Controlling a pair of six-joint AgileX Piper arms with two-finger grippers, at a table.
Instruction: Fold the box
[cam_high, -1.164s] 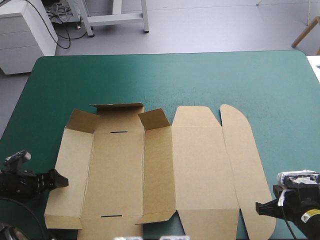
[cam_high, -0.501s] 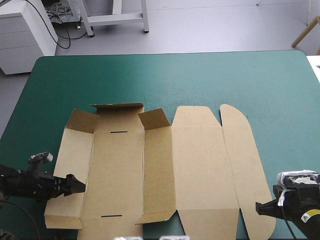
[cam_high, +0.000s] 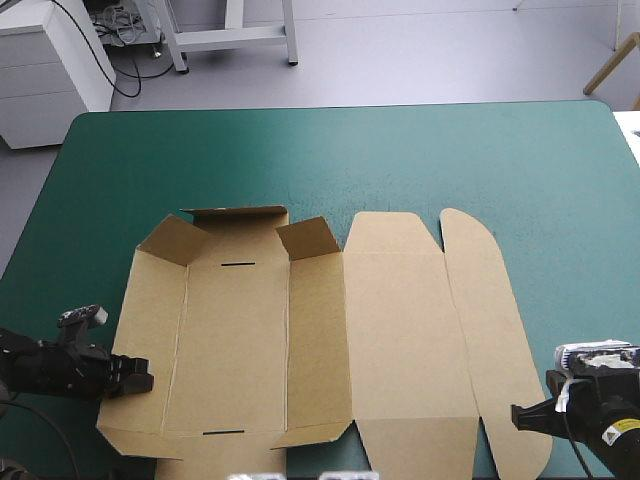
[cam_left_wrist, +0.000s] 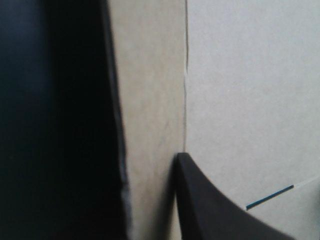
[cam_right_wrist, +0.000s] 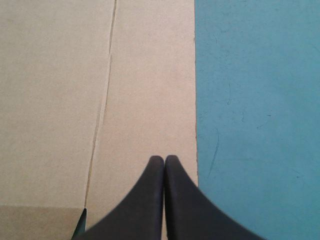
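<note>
The brown box (cam_high: 400, 330) lies as a cut sheet on the teal-green cover, with its two far corner flaps standing up. Its left wall (cam_high: 150, 330) tilts slightly up off the table. My left gripper (cam_high: 143, 375) sits at that wall's near part. In the left wrist view the wall's board (cam_left_wrist: 150, 100) runs between the two black fingers (cam_left_wrist: 210, 205), which are closing onto it. My right gripper (cam_high: 516, 416) rests at the near end of the rounded right flap (cam_high: 490, 320). In the right wrist view it (cam_right_wrist: 165, 157) is shut over the flap's edge (cam_right_wrist: 150, 75), holding nothing.
Teal-green cover (cam_high: 350, 160) stretches from the box's far edge to the table's far edge, and a strip (cam_right_wrist: 255, 120) lies beside the right flap. Two thin slots (cam_high: 238, 265) mark the base panel. A white cabinet (cam_high: 50, 70) stands past the far left corner.
My left gripper came in from the left over the box's left wall and its fingers are closing on it. The wall now tilts up. The right gripper has stayed still.
</note>
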